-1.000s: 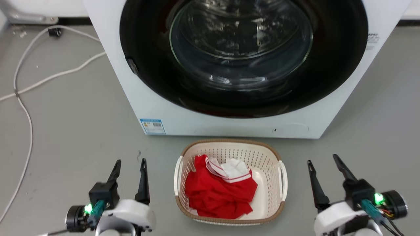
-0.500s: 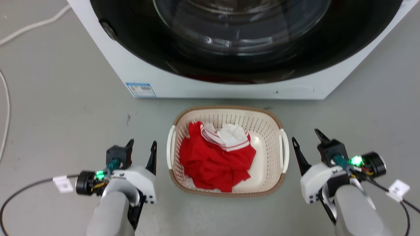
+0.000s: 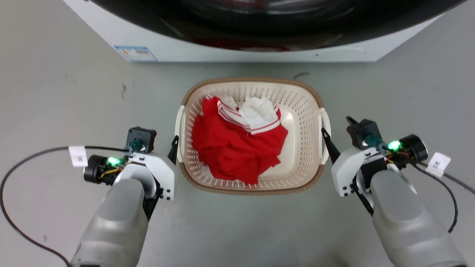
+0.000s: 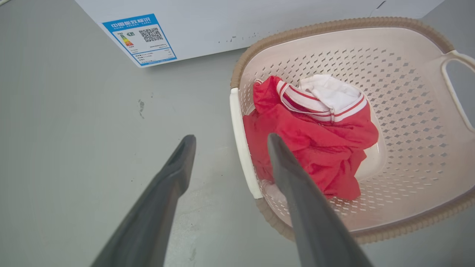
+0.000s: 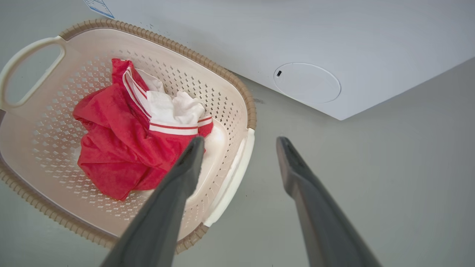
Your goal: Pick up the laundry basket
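The basket (image 3: 252, 79) sat on the grey floor (image 3: 74, 92) between the two grippers. Its long axis ran from one gripper to the other, with a white handle (image 4: 241, 148) at each end. The left gripper (image 4: 230, 139) and right gripper (image 5: 240, 141) were both open and about equally near, each straddling its handle with the inner finger over the basket and the outer over floor, seemingly not yet touching. Beyond the fingertips the washer (image 3: 178, 52) stood near the basket's far rim, leaving little room there.

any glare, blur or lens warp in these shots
Head view: sharp, even light, faint reflections in the door of the washing machine, soft shadow under the laundry basket. Left and right wrist views: wide-angle stretch, basket rim bulges, no blur.
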Controlling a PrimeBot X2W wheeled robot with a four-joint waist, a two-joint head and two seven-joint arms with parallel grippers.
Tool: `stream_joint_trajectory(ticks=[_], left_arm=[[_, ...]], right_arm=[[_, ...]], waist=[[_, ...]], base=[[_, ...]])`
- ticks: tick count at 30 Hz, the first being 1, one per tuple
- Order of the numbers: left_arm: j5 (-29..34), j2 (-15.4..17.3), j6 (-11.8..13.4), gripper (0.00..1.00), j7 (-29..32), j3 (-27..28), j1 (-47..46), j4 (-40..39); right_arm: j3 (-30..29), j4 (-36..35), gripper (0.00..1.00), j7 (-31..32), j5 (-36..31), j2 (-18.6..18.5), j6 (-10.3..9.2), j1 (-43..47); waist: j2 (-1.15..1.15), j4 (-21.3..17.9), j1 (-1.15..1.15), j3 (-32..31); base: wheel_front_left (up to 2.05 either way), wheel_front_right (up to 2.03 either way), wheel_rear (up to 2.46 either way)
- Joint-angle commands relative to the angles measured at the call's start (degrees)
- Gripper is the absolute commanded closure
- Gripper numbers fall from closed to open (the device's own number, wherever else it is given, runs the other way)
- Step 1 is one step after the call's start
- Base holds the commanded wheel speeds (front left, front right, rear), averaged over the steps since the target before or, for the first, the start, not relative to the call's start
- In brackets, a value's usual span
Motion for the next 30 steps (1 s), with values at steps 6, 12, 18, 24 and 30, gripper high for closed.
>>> stream_joint_trajectory(ticks=[6, 12, 18, 24, 30], left_arm=[[-0.2, 0.4, -0.3, 0.00, 0.7, -2.2, -6.3, 5.2], [-1.1, 0.7, -0.3, 0.00, 1.6, -4.5, -9.8, 6.8], [-2.2, 1.3, -0.4, 0.00, 3.1, -6.7, -12.5, 7.5], [-3.3, 1.6, -0.4, 0.00, 3.7, -8.7, -14.9, 7.8], [-4.7, 1.9, -0.4, 0.00, 4.9, -11.1, -15.9, 8.1]], right_arm=[[0.9, 5.3, 0.00, -0.1, 0.6, -0.1, -0.04, -6.2], [2.1, 7.6, 0.00, -0.1, 2.2, -0.1, -0.05, -9.6], [3.8, 9.0, 0.00, 0.2, 4.4, -0.1, -0.05, -12.3], [5.3, 10.3, 0.00, 1.3, 6.5, 0.0, -0.04, -14.1], [7.7, 11.4, 0.00, 2.3, 9.2, 0.0, -0.04, -15.3]], waist=[[0.00, -0.1, -0.01, 6.7], [0.00, -0.3, -0.01, 10.4], [0.00, -0.7, -0.01, 13.7], [0.00, -0.7, -0.01, 16.4], [0.00, -0.8, -0.01, 18.4]], base=[[0.00, 0.00, 0.00], [0.00, 0.00, 0.00], [0.00, 0.00, 0.00], [0.00, 0.00, 0.00], [0.00, 0.00, 0.00]])
